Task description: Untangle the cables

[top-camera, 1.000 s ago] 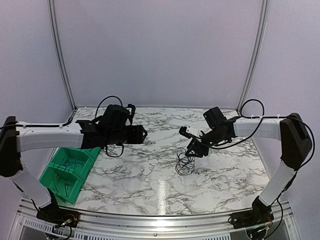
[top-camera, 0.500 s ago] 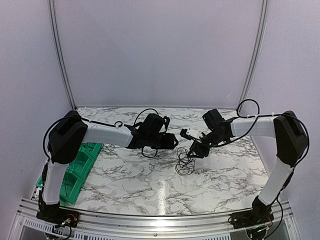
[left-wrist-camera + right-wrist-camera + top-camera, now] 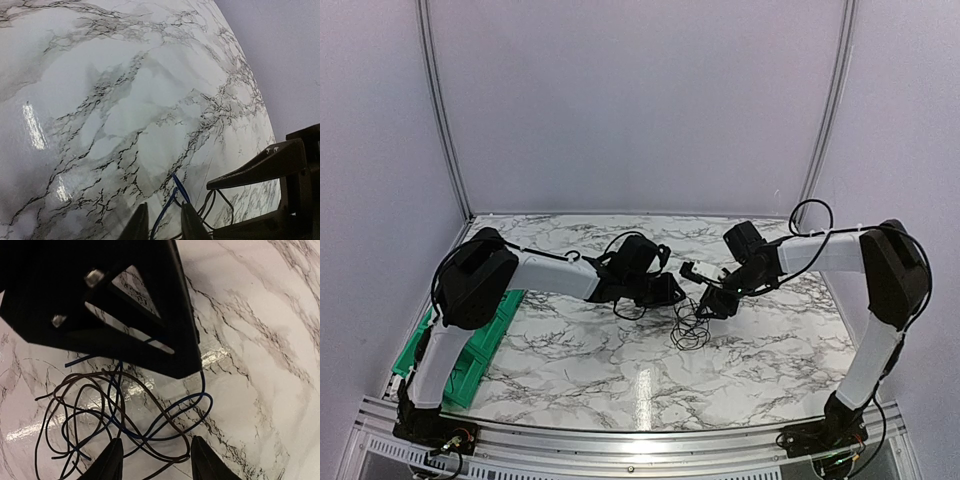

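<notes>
Near the front edge, a glossy white table [image 3: 570,370] with grey marble veining is catching the light, and a green plastic bin [image 3: 485,335] is sitting at its left side. Further in, at the middle of the table, the cables [image 3: 688,328] are lying in a small heap of loose, overlapping loops: very thin, limp wires, some dark and some blue. The right gripper [image 3: 156,455] is hovering just above the heap's far edge with its rigid black fingers apart, gripping nothing. The left gripper [image 3: 162,226] is poised beside it, fingertips a narrow gap apart, with one blue strand [image 3: 165,207] running through that gap, not visibly pinched. The step appears to be catching that single blue strand. Doing it well probably means clamping only that wire, then drawing it away slowly and low while the other gripper is pinning the dark loops, since such limp wire snags easily. Behind everything, a plain pale lilac backdrop [image 3: 640,110] is closing off the scene
</notes>
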Controlling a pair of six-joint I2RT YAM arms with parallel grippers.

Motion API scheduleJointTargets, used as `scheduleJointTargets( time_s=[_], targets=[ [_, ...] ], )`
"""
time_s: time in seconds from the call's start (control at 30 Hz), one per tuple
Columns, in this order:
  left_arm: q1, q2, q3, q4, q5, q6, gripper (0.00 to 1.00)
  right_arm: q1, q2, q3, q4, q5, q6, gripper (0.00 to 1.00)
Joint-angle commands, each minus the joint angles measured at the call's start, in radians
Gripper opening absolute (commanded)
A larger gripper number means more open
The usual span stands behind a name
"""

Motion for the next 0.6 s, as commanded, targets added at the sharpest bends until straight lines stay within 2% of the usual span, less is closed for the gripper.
scheduleJointTargets(
  time_s=[0.0, 0.07, 0.2, 0.27, 0.4, 0.57],
  targets=[
    [0.002, -0.015, -0.012, 0.028, 0.013, -0.008, 0.11, -0.006, 0.037, 0.036, -0.014, 0.023, -0.01, 0.48],
    [0.003, -0.043, -0.038, 0.033, 0.001, -0.005, 0.01, -0.006, 0.059, 0.038, -0.014, 0.036, -0.009, 0.48],
    [0.002, -0.14, -0.111, 0.038, -0.052, 0.0, 0.0, -0.009, 0.112, 0.058, -0.027, 0.085, 0.001, 0.43],
    [0.0, -0.209, -0.165, 0.043, -0.093, 0.006, 0.0, -0.011, 0.127, 0.065, -0.035, 0.091, 0.004, 0.32],
    [0.001, -0.395, -0.297, 0.054, -0.176, 0.019, 0.0, -0.017, 0.161, 0.087, -0.064, 0.093, 0.01, 0.01],
    [0.0, -0.673, -0.518, 0.062, -0.335, 0.043, 0.0, -0.02, 0.184, 0.092, -0.068, 0.134, 0.012, 0.0]
  ],
)
